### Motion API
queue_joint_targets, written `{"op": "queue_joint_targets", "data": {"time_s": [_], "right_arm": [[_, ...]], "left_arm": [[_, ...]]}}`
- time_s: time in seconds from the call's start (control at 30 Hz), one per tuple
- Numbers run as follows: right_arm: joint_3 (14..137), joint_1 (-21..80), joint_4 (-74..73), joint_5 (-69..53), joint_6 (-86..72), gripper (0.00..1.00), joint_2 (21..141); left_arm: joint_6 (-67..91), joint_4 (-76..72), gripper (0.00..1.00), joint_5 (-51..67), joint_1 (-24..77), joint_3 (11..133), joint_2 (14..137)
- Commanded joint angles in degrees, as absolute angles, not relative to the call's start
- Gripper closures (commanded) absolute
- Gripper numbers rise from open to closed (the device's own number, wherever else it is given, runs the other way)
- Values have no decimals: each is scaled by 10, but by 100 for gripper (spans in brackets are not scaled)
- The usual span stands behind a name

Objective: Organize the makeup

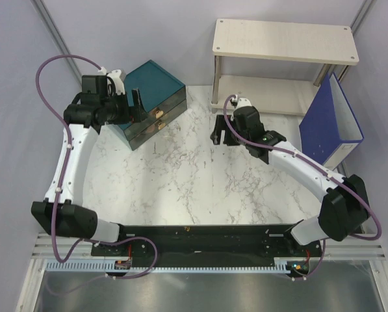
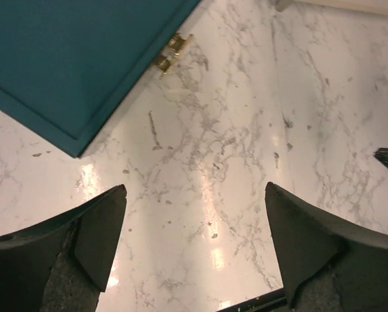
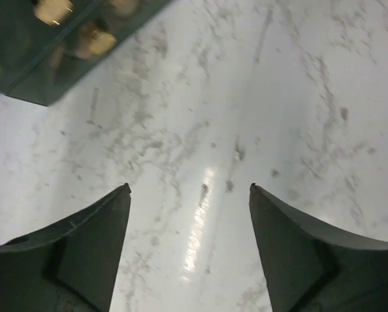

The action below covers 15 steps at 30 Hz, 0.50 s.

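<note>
Both arms hang above a marble table (image 1: 181,188) with their fingers spread wide and nothing between them. No makeup can be made out; the few gold-coloured shapes are the pulls on the fronts of the teal drawer box (image 1: 155,81). In the top view they appear as small gold spots (image 1: 158,117) on the box's near-right face.

The left gripper (image 1: 136,104) hovers at the box's left end, close to it. Its own camera looks down on bare marble between the two dark fingers (image 2: 103,227), with the teal lid (image 2: 64,58) filling the far left of that view and a gold glint at the lid's edge.

The right gripper (image 1: 221,136) sits to the right of the box, well apart from it. The drawers show in the far-left corner of its wrist view, and white marble lies under the gripper (image 3: 189,188).

Open marble runs from the drawer fronts to the near edge and across to the right arm. A pale two-tier shelf (image 1: 284,42) stands on the far right, just beyond the right gripper. A blue binder (image 1: 330,123) stands upright beside it, by the table's right edge.
</note>
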<state>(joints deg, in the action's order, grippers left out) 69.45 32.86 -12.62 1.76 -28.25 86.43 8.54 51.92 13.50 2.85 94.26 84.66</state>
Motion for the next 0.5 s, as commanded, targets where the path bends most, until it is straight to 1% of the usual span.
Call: {"op": "queue_joint_targets", "data": {"time_s": [0.0, 0.03, 0.13, 0.27, 0.47], "right_arm": [[627, 326, -232, 109, -229, 14, 789], [620, 327, -244, 121, -229, 9, 763], [599, 325, -268, 143, -229, 2, 724], [576, 324, -286, 154, -232, 2, 695], [559, 316, -292, 156, -243, 2, 690]], "left_arm": [[80, 478, 1, 158, 65, 874, 792], [81, 468, 1, 159, 71, 860, 784], [81, 450, 1, 161, 97, 807, 749], [83, 434, 1, 156, 117, 745, 715], [74, 419, 1, 171, 129, 719, 693]]}}
